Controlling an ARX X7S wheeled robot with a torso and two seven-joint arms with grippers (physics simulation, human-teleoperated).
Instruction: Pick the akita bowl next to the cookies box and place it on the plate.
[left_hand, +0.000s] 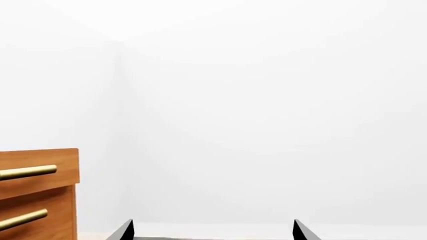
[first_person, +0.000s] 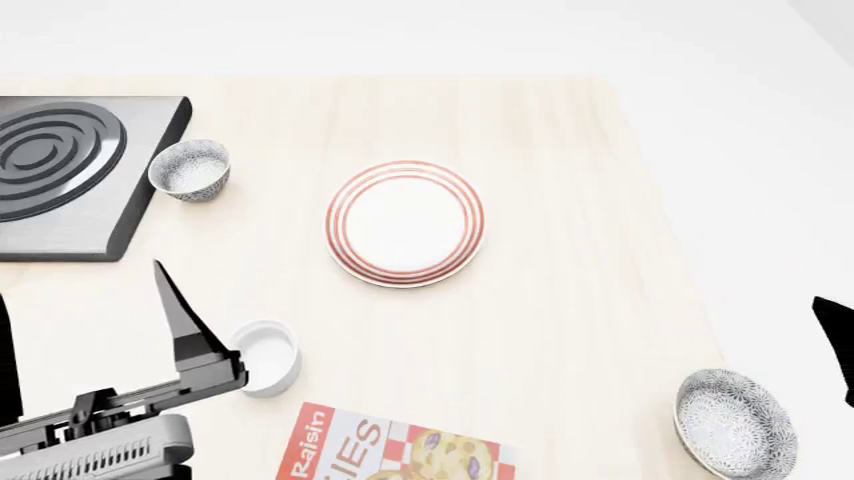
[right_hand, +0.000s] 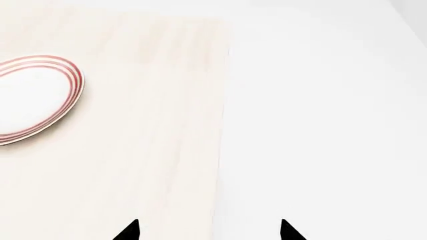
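The akita bowl (first_person: 735, 422), grey-patterned outside and pale inside, sits near the table's front right corner, to the right of the red-and-white cookies box (first_person: 394, 452). The red-ringed white plate (first_person: 404, 222) lies at mid-table and also shows in the right wrist view as the plate (right_hand: 33, 97). A dark finger of my right gripper (first_person: 835, 340) shows at the right edge, above and beside the bowl. That right gripper (right_hand: 208, 231) is open and holds nothing. My left gripper (first_person: 87, 340) is open at the front left, also empty (left_hand: 213, 231).
A look-alike patterned bowl (first_person: 188, 169) stands beside the black stove (first_person: 67, 175) at the back left. A plain white cup (first_person: 267, 356) sits by my left finger. The table's right edge (right_hand: 223, 125) runs near my right gripper. A wooden drawer cabinet (left_hand: 40, 195) stands against the white wall.
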